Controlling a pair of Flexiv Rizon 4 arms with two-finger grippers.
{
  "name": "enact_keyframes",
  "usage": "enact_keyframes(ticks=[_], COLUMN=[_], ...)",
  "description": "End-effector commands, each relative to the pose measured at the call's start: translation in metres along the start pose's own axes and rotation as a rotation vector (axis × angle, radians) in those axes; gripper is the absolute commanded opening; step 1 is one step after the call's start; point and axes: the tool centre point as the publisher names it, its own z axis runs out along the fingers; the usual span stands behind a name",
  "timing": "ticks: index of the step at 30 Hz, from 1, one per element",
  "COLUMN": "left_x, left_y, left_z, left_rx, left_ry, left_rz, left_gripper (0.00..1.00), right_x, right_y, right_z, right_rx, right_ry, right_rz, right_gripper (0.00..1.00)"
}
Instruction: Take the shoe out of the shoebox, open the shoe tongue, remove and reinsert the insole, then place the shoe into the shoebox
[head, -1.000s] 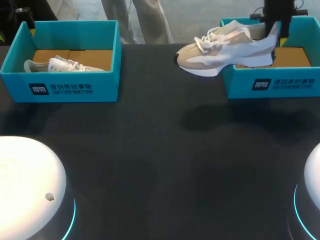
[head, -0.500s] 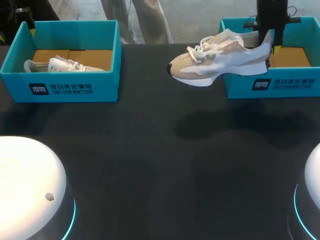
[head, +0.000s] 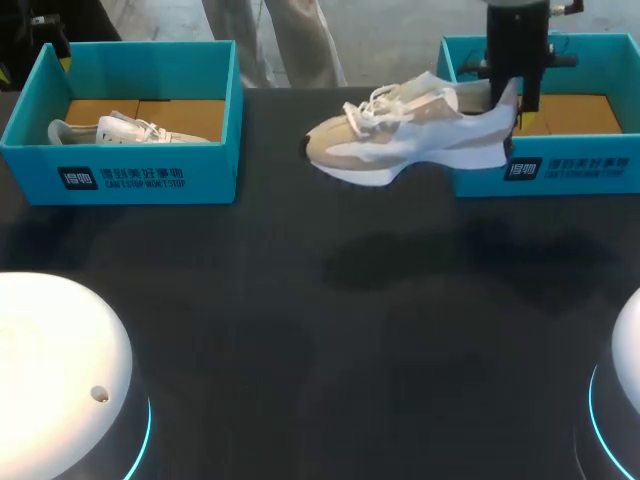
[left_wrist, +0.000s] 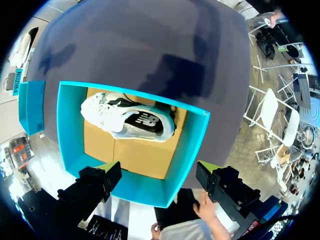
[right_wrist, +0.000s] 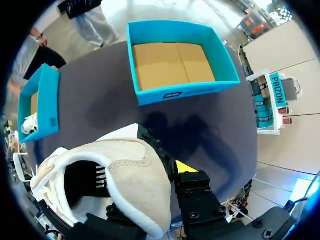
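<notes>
A beige and white shoe (head: 400, 140) hangs in the air over the table's far middle, toe pointing left, its heel at the right shoebox's left wall. My right gripper (head: 512, 95) is shut on the heel collar from above. In the right wrist view the heel (right_wrist: 135, 175) fills the space between the fingers, one yellow fingertip (right_wrist: 182, 166) showing beside it. The teal right shoebox (head: 600, 170) holds only its cardboard floor (right_wrist: 170, 62). My left gripper (left_wrist: 157, 175) stands open high above the left shoebox (left_wrist: 67, 130).
The teal left shoebox (head: 120, 170) at the far left holds a second white shoe (head: 110, 130), also seen as a white shoe (left_wrist: 127, 117) with a dark inside. Two white round arm bases (head: 50, 370) sit at the near corners. Dark bare tabletop (head: 320, 330) lies between.
My right gripper has carried the shoe leftward, away from the right shoebox and out over the table. The left arm and left box have not moved.
</notes>
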Motion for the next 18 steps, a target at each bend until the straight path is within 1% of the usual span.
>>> enact_keyframes(ticks=[1, 7, 10, 18], left_x=[0.000, 0.000, 0.000, 0.000], left_y=[0.000, 0.000, 0.000, 0.000], left_z=[-0.001, -0.001, -0.001, -0.001], left_rx=[0.000, 0.000, 0.000, 0.000], left_ry=[0.002, 0.002, 0.002, 0.002], left_rz=[0.000, 0.000, 0.000, 0.000], left_gripper=[1.00, 1.00, 1.00, 1.00], right_x=[0.002, 0.007, 0.010, 0.019], right_y=[-0.015, -0.039, -0.050, -0.080], right_z=[0.004, 0.009, 0.013, 0.023], right_rx=[-0.002, 0.004, 0.006, 0.026], right_ry=[0.004, 0.016, -0.006, 0.009], right_rz=[0.013, 0.037, 0.059, 0.079], right_gripper=[0.00, 0.00, 0.00, 0.00])
